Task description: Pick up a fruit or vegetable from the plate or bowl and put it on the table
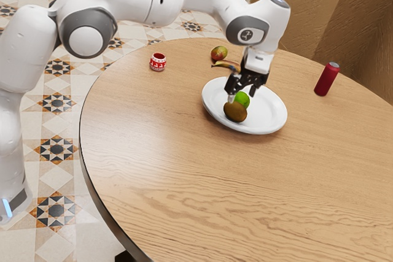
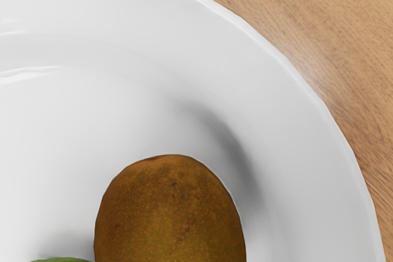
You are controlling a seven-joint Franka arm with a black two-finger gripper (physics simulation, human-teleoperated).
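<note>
Gripper (image 1: 241,94) jaws stand apart, over brown fruit (image 1: 235,112) and green fruit (image 1: 244,100) on plate (image 1: 270,115); contact unclear

Kiwi (image 1: 235,112) beside lime (image 1: 242,99) on the plate (image 1: 270,111), cup (image 1: 158,62) at the exterior view's left (can (image 1: 326,79) at its right)

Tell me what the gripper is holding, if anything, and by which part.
That can't be told: the gripper is down close to the brown fruit on the plate, but any grip is hidden.
</note>
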